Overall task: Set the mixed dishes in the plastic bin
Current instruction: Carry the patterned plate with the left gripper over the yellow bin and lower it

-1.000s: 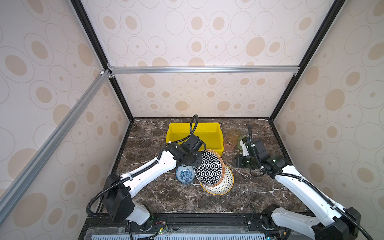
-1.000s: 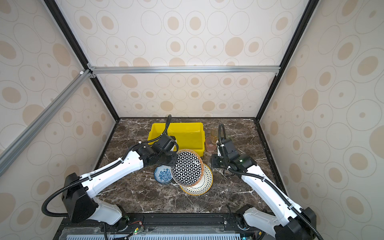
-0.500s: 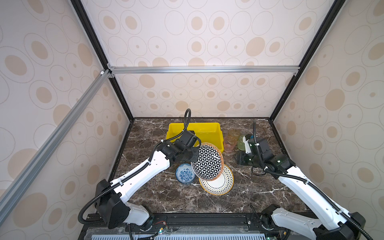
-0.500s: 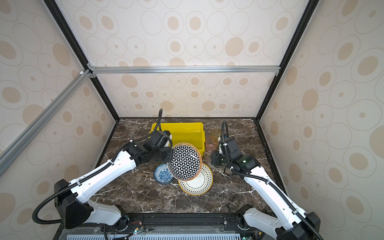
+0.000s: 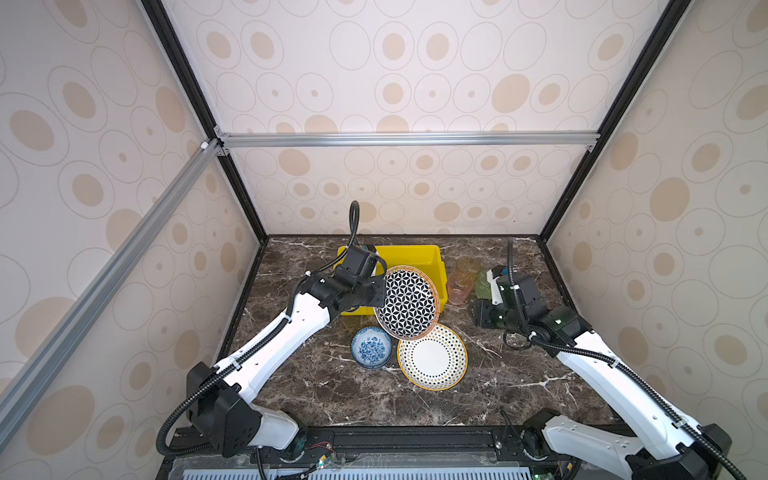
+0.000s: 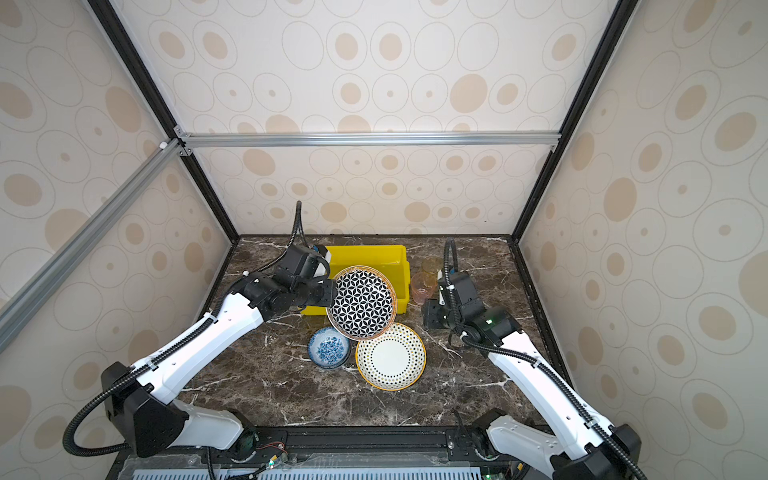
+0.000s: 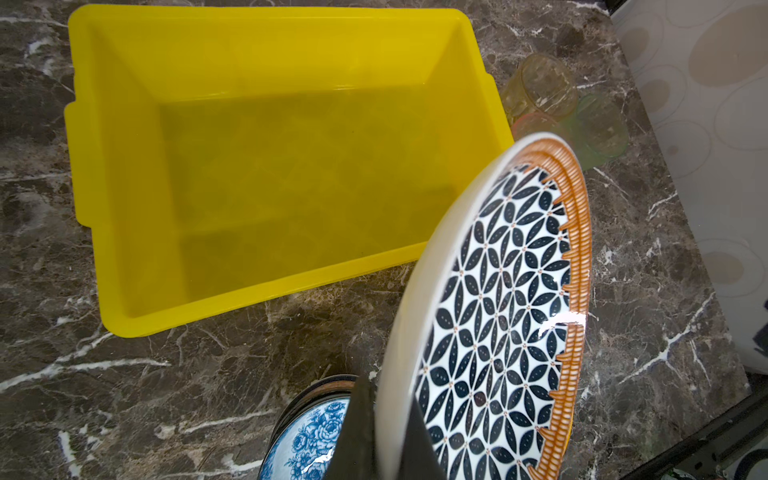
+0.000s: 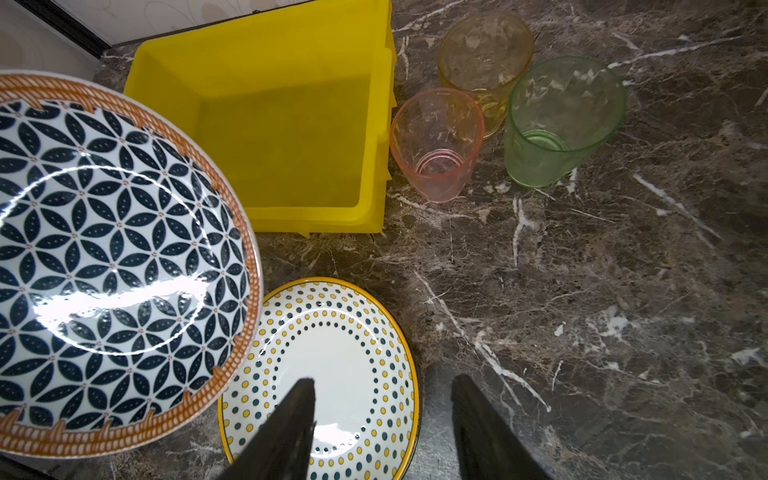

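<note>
Where the left tool (image 7: 386, 415) closes, its two dark fingers (image 7: 357, 424) pinch the rim of the geometric plate (image 5: 409, 303), gripping it clear of the desk (image 5: 332, 386). Plate: round, orange-banded, tilted steeply on edge. It rises forward from the fingers, patterned face turned toward the right arm's side, white underside toward the yellow bin (image 7: 124, 166). Bin: ahead of and below the left tool, mouth up, long axis crosswise to that tool's reach. In both top views the plate's far edge overlaps the bin's near right corner. Blue-floral bowl (image 5: 371, 347): upright on the desk, below the left tool. Right tool (image 8: 382, 380): jaws parted, holding nothing, hovering well above the desk, off to the right of the dotted plate (image 8: 332, 353). Dotted plate: flat on the desk, face up. Pink cup (image 8: 436, 145), amber cup (image 8: 484, 58), green cup (image 8: 561, 120): a close cluster ahead of the right tool, beside the bin's short end wall. All three stand upright, mouths up, pink nearest the bin.
</note>
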